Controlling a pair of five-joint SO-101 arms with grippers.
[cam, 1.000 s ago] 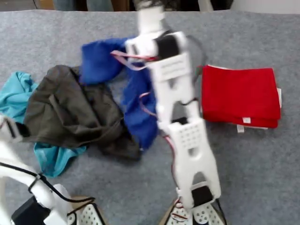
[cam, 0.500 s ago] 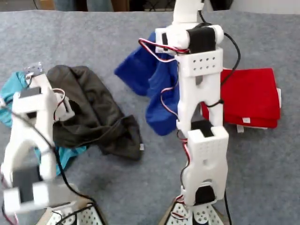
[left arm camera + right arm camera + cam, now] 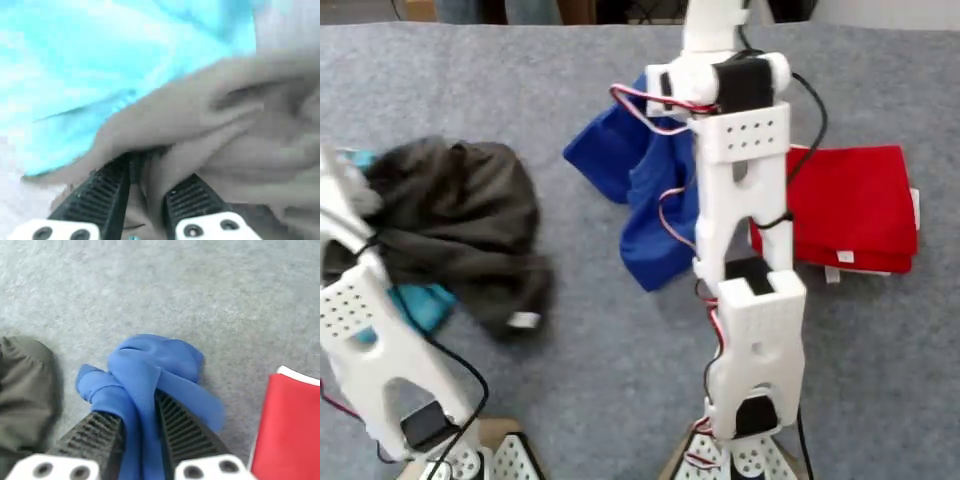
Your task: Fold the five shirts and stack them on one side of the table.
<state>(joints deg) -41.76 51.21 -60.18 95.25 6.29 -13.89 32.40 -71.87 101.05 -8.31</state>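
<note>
A blue shirt hangs crumpled from my right gripper, which is shut on a fold of it well above the grey table, left of a folded red shirt. My right arm stretches up the middle of the high view. At the left, my left gripper is shut on a bunched dark olive shirt, whose cloth runs between the fingers. A teal shirt lies under the olive one and beyond it. My left arm rises along the left edge.
The red shirt rests on a white folded piece whose edge peeks out below it, at the right side. Grey cloth covers the table. Both arm bases stand at the near edge.
My left arm swung to the far left and took hold of the olive shirt, which bunched up and slid left over the teal one. The right arm and blue shirt barely shifted.
</note>
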